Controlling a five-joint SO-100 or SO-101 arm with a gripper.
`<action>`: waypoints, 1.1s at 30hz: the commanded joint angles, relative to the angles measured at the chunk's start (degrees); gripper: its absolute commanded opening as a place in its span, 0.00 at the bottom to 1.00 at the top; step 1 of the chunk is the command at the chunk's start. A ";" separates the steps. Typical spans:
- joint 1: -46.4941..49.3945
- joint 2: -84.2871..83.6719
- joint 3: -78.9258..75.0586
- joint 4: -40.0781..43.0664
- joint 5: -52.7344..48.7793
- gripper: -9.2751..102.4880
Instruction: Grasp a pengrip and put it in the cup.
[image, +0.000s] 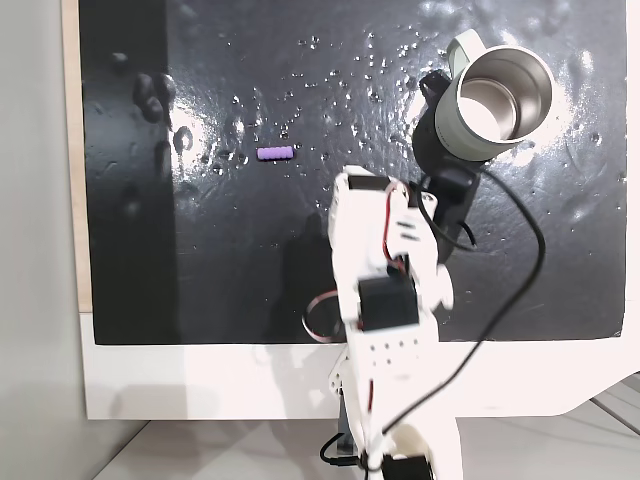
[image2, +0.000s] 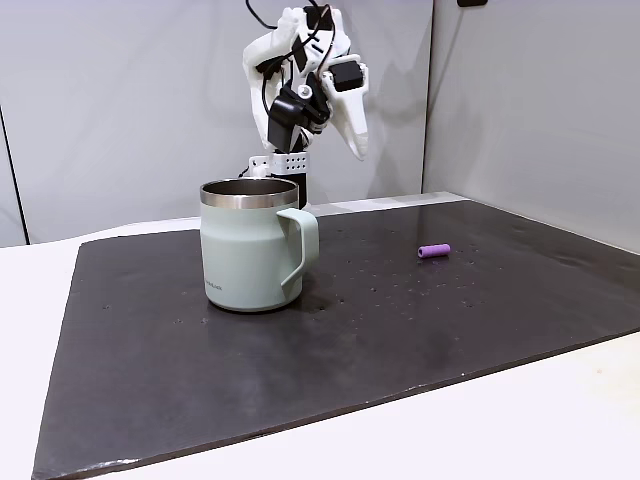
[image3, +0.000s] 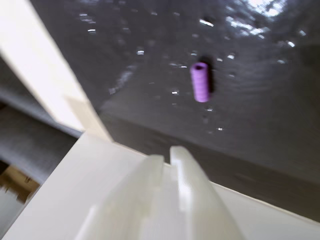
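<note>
The pengrip (image: 274, 153) is a small purple ribbed cylinder lying on its side on the black mat, left of centre in a fixed view. It also lies at the mat's right, pengrip (image2: 433, 250), and ahead of the fingers in the wrist view, pengrip (image3: 200, 82). The cup (image: 495, 100) is a pale green mug with a steel inside, upright at the upper right; the cup (image2: 253, 245) has its handle turned towards the pengrip. My gripper (image2: 359, 150) hangs high above the mat behind the cup, pointing down. Its white fingertips (image3: 159, 165) are shut with nothing between them.
The black mat (image: 250, 280) covers most of the white table (image: 200, 385). A black cable (image: 528, 240) loops from the arm across the mat near the cup. Grey walls (image2: 120, 110) stand behind the table. Open mat lies between the cup and the pengrip.
</note>
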 joint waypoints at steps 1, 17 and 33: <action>-3.34 -9.67 -11.95 5.10 4.39 0.10; -10.37 -39.11 -37.18 12.39 12.66 0.29; -15.82 -58.36 -47.81 11.78 15.56 0.29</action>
